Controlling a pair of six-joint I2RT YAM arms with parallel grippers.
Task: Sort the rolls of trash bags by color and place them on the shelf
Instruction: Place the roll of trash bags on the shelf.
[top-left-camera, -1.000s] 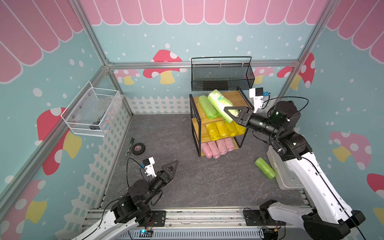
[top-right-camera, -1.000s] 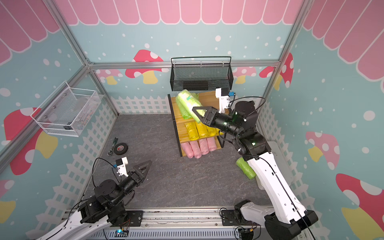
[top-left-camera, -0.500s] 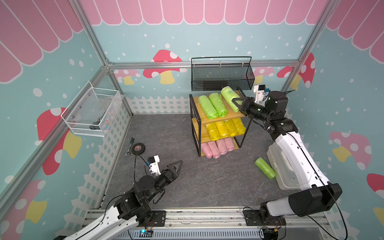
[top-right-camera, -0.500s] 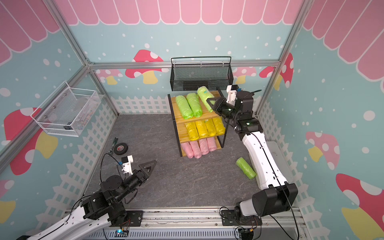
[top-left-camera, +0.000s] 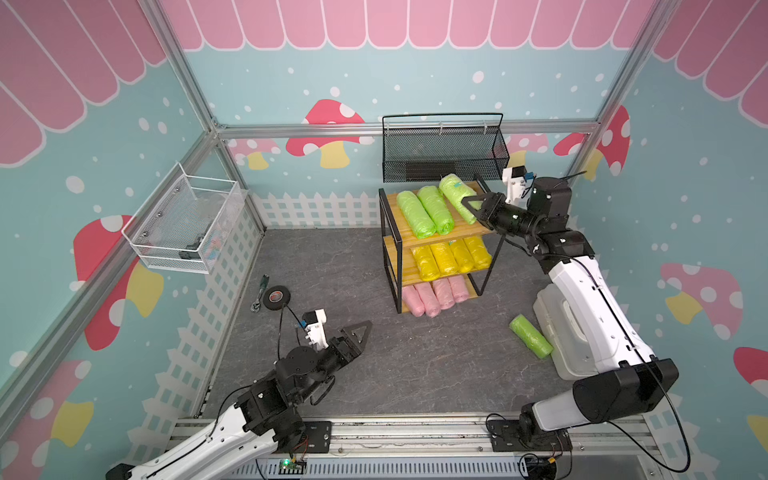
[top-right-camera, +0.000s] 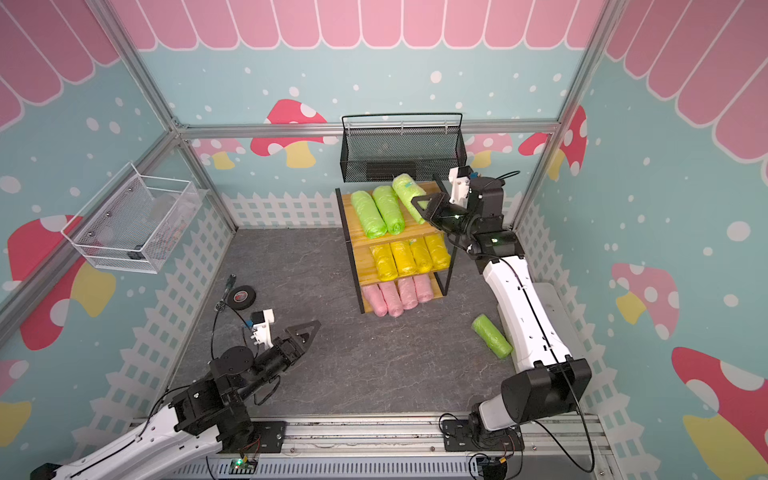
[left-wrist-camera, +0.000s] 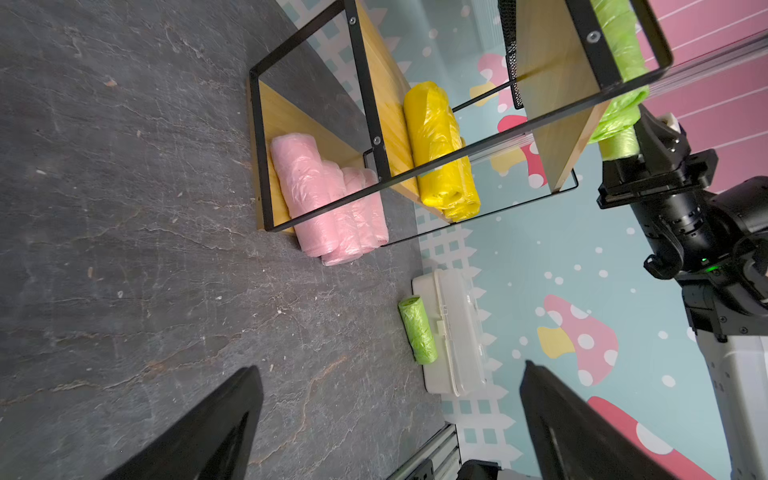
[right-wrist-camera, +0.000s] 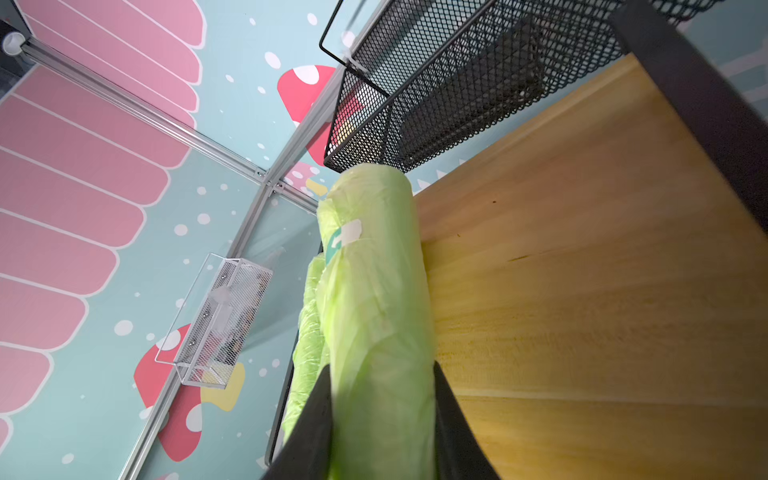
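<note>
Four lime green rolls (top-left-camera: 415, 214), four yellow rolls (top-left-camera: 444, 259) and four pale pink rolls (top-left-camera: 432, 293) are showing in both top views, twelve in all. One three-tier shelf (top-left-camera: 392, 216) is standing there. Two baskets are hanging: one black mesh basket (top-left-camera: 444, 153), one white wire basket (top-left-camera: 183, 224). One black tape roll (top-left-camera: 274, 297), one small tool (top-left-camera: 258, 294), one white lidded box (left-wrist-camera: 455, 332) and two hands, the left hand (top-left-camera: 361, 330) and the right hand (top-left-camera: 467, 203), are also showing.

I see the shelf (top-right-camera: 348, 216) with 2 lime green rolls (top-left-camera: 415, 214) lying side by side on its top board, 4 yellow rolls (top-left-camera: 451, 257) on the middle board and 4 pale pink rolls (top-left-camera: 434, 294) on the bottom. The 3rd green roll (top-left-camera: 455, 195) slants over the top board, pinched in the right gripper (right-wrist-camera: 380, 374). The 4th green roll (top-left-camera: 531, 336) lies on the floor, well apart.
</note>
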